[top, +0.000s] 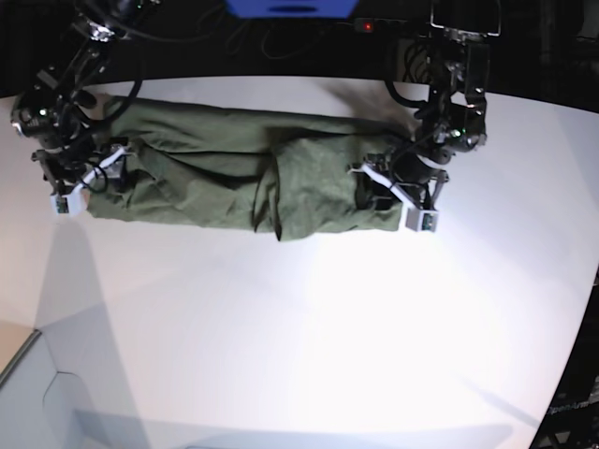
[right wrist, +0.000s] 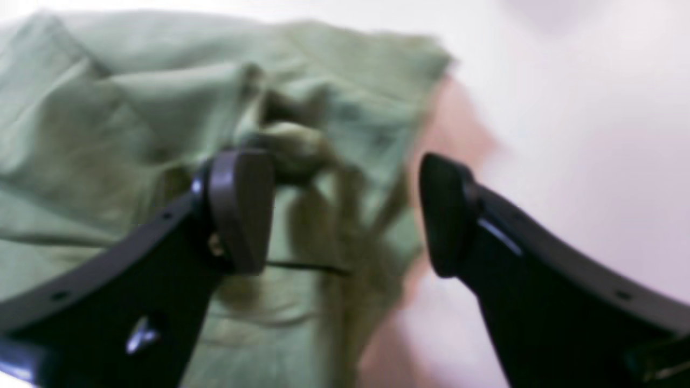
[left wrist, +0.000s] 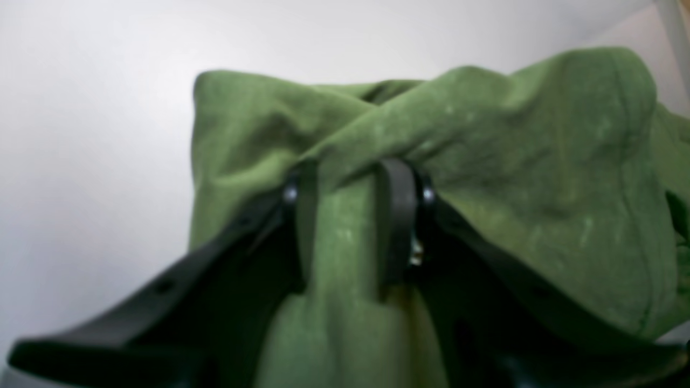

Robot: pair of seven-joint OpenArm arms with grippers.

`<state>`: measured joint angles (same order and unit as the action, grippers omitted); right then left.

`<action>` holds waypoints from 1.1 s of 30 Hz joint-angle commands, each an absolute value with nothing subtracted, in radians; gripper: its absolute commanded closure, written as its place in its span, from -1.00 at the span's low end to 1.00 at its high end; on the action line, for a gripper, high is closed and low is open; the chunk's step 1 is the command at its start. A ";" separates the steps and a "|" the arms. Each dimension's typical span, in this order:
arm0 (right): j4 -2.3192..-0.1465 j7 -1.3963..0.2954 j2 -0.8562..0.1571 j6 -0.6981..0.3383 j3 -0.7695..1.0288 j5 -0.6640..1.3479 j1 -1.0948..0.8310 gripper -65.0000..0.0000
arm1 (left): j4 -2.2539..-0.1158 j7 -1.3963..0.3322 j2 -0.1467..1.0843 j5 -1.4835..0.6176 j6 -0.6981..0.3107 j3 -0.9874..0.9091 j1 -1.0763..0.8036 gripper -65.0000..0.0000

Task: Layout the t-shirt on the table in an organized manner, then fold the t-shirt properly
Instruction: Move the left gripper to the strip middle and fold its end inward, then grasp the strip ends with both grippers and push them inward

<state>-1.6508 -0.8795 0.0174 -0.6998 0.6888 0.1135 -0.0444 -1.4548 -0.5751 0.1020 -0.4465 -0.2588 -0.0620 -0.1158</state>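
Observation:
The olive-green t-shirt [top: 243, 173] lies as a long wrinkled band across the far half of the white table [top: 328, 327], with one part folded over near its middle. My left gripper [left wrist: 350, 215] is part open around a bunched fold of the t-shirt [left wrist: 539, 161] at the band's right end in the base view [top: 382, 192]. My right gripper [right wrist: 345, 215] hangs open over the other end of the t-shirt [right wrist: 108, 134], fingers wide apart with nothing pinched between them. In the base view this gripper [top: 89, 182] sits at the band's left end. The right wrist view is blurred.
Beyond the table's far edge are a blue object [top: 290, 7], cables and dark surroundings. The table's curved edge [top: 585, 309] runs down the right side. A pale grey panel [top: 28, 402] fills the lower left corner.

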 commanded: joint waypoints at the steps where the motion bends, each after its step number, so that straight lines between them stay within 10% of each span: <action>1: -1.639 -0.868 0.007 -0.698 0.702 0.120 -0.030 -0.36 | -1.468 -0.579 0.104 -0.449 -0.262 -0.061 -0.108 0.43; 24: -1.615 -0.911 0.041 -0.698 0.723 0.127 -0.044 -0.07 | -1.468 -0.579 0.102 -0.449 -0.262 -0.061 -0.108 0.43; 33: -1.615 -1.040 0.042 -0.698 0.694 0.127 -0.028 0.75 | -1.468 -0.579 0.102 -0.449 -0.262 -0.061 -0.108 0.43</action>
